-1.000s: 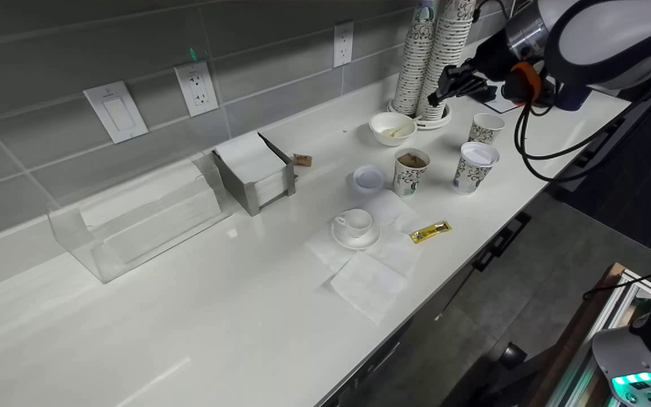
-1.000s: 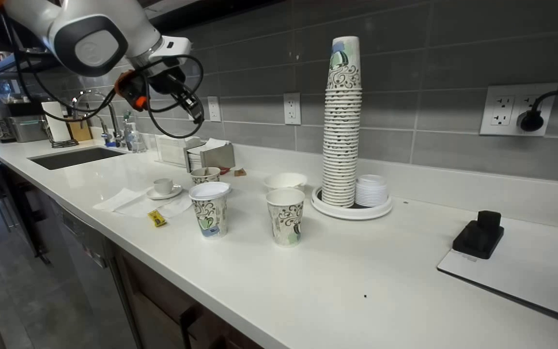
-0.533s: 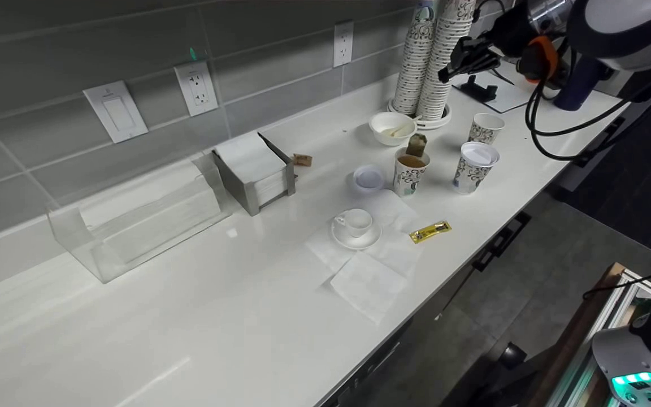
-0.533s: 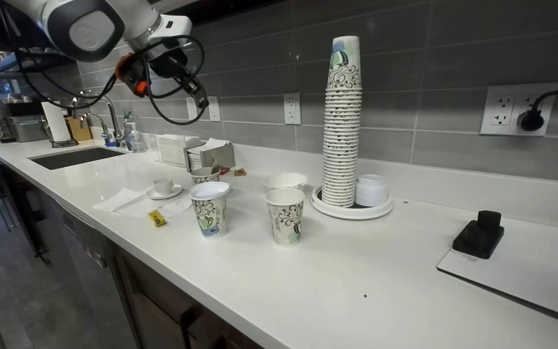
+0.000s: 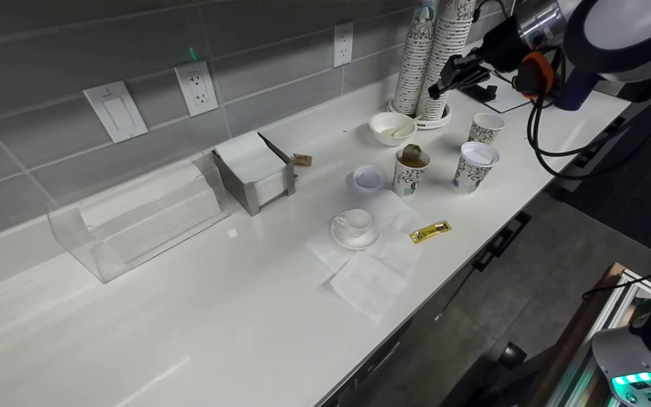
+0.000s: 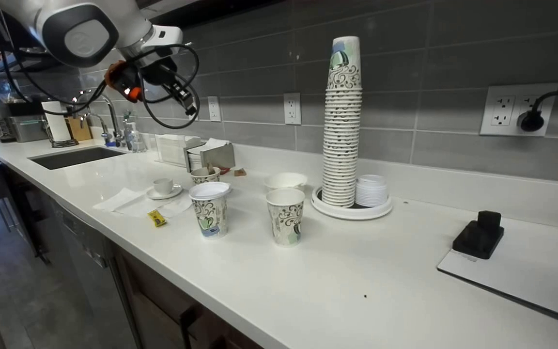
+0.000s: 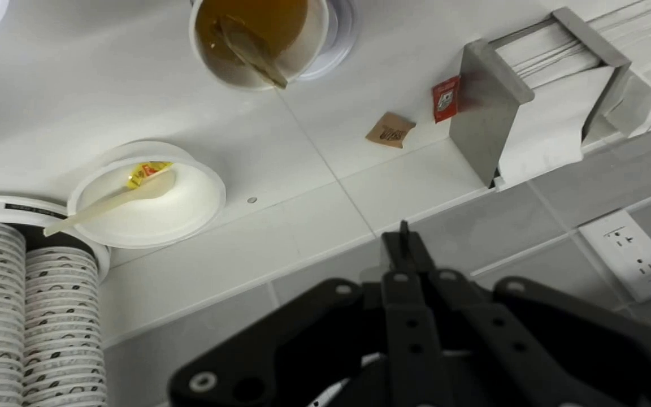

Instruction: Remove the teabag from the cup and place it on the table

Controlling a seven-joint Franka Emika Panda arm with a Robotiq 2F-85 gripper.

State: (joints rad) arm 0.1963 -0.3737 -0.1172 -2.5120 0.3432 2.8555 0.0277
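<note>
The cup (image 5: 407,181) is a patterned pale paper cup holding brown tea, upright on the white table (image 5: 190,316); it also shows in the wrist view (image 7: 321,34). The teabag (image 5: 412,154) stands partly in the tea with its top above the liquid, in the wrist view (image 7: 255,53) near the rim. My gripper (image 5: 434,91) is high above the counter, well above the cup. In the wrist view its fingers (image 7: 406,237) are closed together. The teabag rises and falls with the gripper, so it appears to hang from it; the string itself is too thin to see.
A lidded cup (image 5: 474,169) and a plain cup (image 5: 486,129) stand near the tea cup. A white bowl (image 5: 385,121), tall cup stacks (image 5: 427,62) and a napkin holder (image 5: 255,175) line the wall. A small white cup on a saucer (image 5: 355,223) sits on napkins.
Half a second ago the gripper was higher and the teabag hung above the cup's rim. Now the gripper is lower and the teabag is back partly inside the cup.
</note>
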